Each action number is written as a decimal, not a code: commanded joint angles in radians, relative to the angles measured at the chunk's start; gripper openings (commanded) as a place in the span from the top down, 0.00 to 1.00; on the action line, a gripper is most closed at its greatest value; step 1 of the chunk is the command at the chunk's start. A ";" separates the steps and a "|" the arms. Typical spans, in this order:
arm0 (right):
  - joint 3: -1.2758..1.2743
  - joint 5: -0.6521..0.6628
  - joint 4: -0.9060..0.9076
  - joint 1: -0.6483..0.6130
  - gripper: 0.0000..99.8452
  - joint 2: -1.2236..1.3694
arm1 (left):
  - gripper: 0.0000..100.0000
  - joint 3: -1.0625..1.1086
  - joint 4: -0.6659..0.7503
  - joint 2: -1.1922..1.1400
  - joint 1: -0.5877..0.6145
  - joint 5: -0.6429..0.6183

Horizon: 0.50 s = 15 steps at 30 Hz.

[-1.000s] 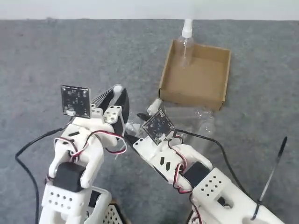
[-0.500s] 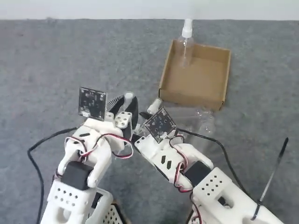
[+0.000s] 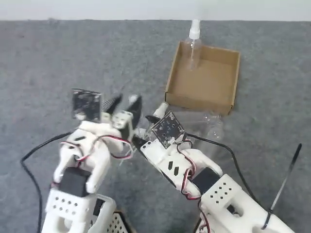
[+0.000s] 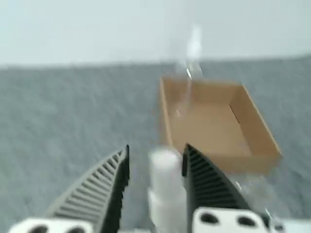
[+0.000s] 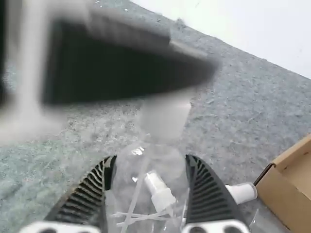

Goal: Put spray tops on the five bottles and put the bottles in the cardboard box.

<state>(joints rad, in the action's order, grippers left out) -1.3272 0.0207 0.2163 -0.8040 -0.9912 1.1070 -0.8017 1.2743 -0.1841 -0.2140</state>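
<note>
My right gripper (image 5: pixel 150 164) is shut on a clear bottle (image 5: pixel 146 167), held upright just left of the cardboard box (image 3: pixel 203 103). A white spray top (image 5: pixel 164 114) sits on the bottle's neck. My left gripper (image 4: pixel 155 179) hangs over it, open, with the spray top (image 4: pixel 165 180) against one finger and a gap to the other. In the high view the left gripper (image 3: pixel 125 102) is just above the right gripper (image 3: pixel 142 133). One bottle with a spray top (image 3: pixel 194 44) stands in the box's far left corner.
A clear bottle without a top (image 3: pixel 214 124) lies on the grey carpet in front of the box. A loose white spray top (image 3: pixel 160 108) lies by the box's near left corner. A black cable (image 3: pixel 29 160) trails left of the arms.
The left gripper carried the spray top right onto the bottle, then its fingers spread apart. The right arm has hardly moved.
</note>
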 commanded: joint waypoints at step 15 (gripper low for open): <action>0.014 -0.012 -0.024 0.013 0.99 -0.031 | 0.83 -0.188 0.040 -0.126 0.100 0.068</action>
<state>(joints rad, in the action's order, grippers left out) -1.3272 0.0207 0.2163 -0.8040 -0.9912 0.9275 -0.8017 1.2635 -0.0905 -0.1619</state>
